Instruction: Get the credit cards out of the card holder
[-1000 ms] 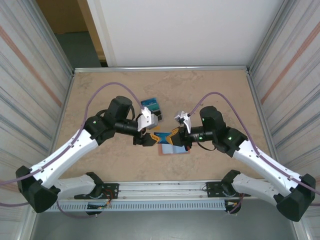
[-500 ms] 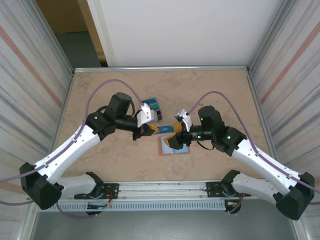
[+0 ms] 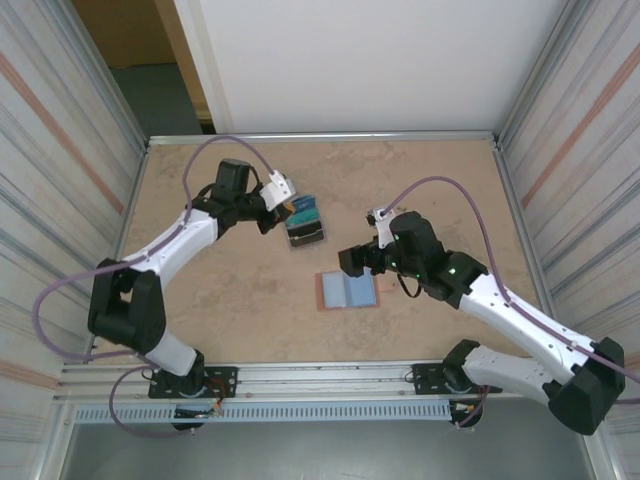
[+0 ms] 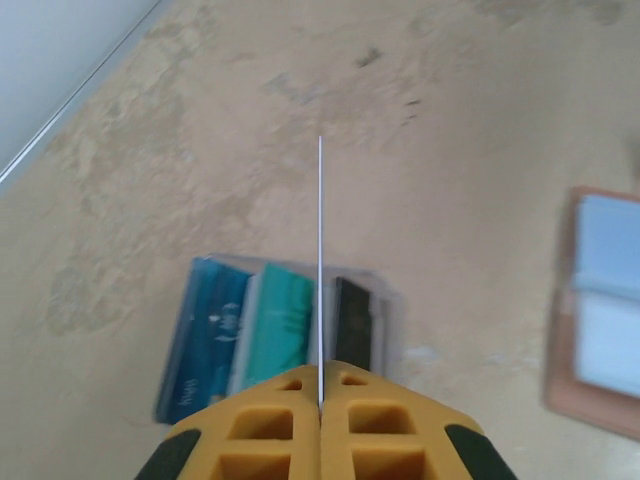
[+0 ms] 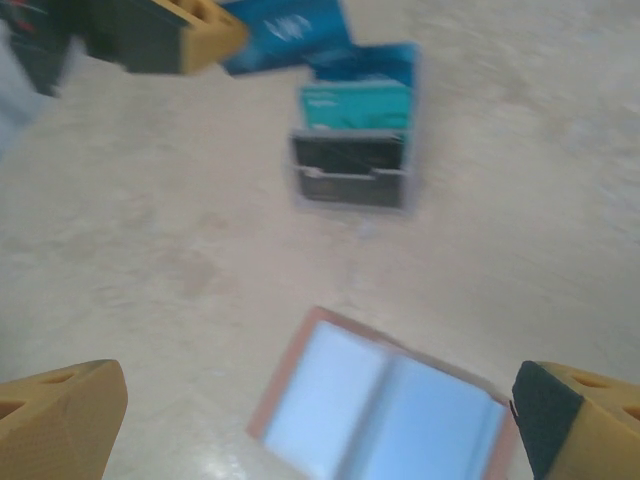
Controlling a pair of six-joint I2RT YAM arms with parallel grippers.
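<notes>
Left fingers (image 4: 270, 430) are clamped fully on one credit card (image 4: 320, 260). It's pinched by one edge and sits edge-on to the left wrist cam; its face reads blue from the right wrist cam. It's up-left of the card holder (image 3: 349, 291), well apart from it and directly over the slotted block (image 3: 306, 222).

Block contents: a blue card (image 4: 205, 335) and a teal card (image 4: 282, 330) stand in the slots, and the dark slot beside them looks free.

Card holder lies open flat on the bench (image 3: 230, 300), pale blue inside facing up. Can't tell if any card is left in its pockets, too washed out.

Right fingers (image 5: 60, 415) are spread wide with nothing held, hovering over the holder and not touching it.

Risks, my read:
- **Thin-edge pinch:** the card can pivot or slip if it clips the cards already standing in the block.
- **Misaligned drop:** it jams the card or tips the block.
- **Loose holder:** nothing pins it to the bench, so pulling the next card with one arm could drag it or fold it shut.
</notes>
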